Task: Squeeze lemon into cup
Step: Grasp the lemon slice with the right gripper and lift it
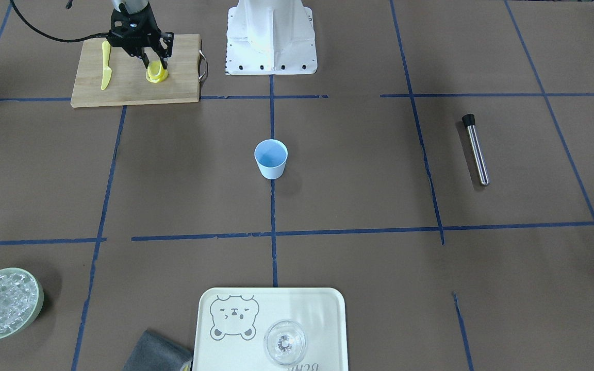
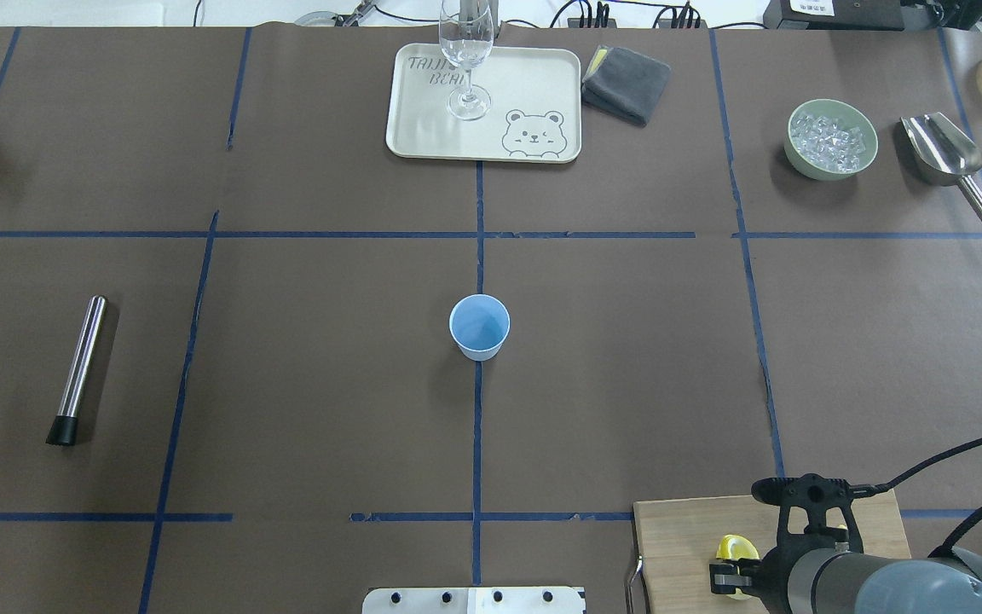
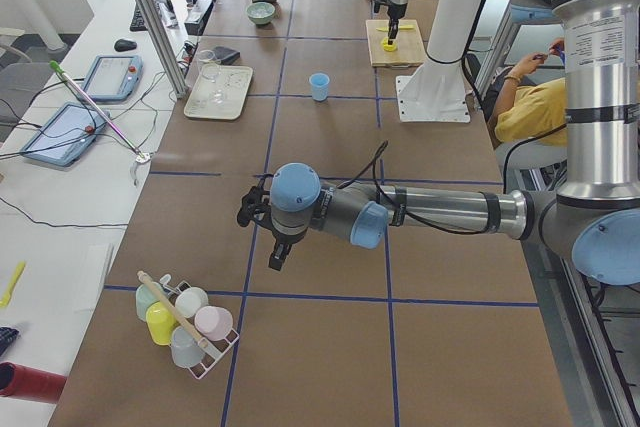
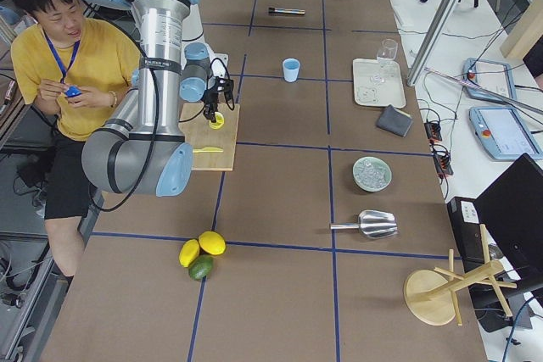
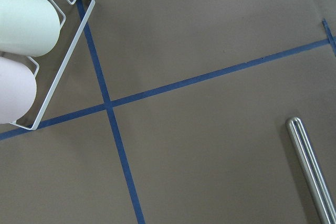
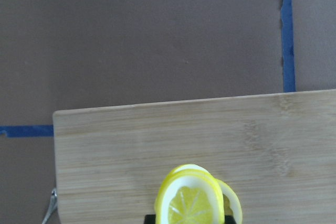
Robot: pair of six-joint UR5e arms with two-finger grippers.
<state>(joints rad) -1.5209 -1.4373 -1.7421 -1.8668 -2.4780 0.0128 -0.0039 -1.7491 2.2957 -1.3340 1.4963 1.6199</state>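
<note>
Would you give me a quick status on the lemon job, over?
Right gripper straddling lemon on board, grip unclear. Left gripper far aside, state unclear. Cup upright mid-table, path open.

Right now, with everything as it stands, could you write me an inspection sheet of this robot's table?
Surface: brown table with a blue tape grid.
Job's things: lemon on the cutting board; blue cup upright at mid-table, well apart from it.
Clutter: yellow knife, metal rod, tray with a glass, grey cloth, bowl of ice, scoop, cup rack, whole fruit.
Tools: right tool closing on the lemon; left tool over bare table, state unclear.
Cables: black cable to the right tool.
Surroundings: seated person in yellow beside the robot; tablets on a side bench.
</note>
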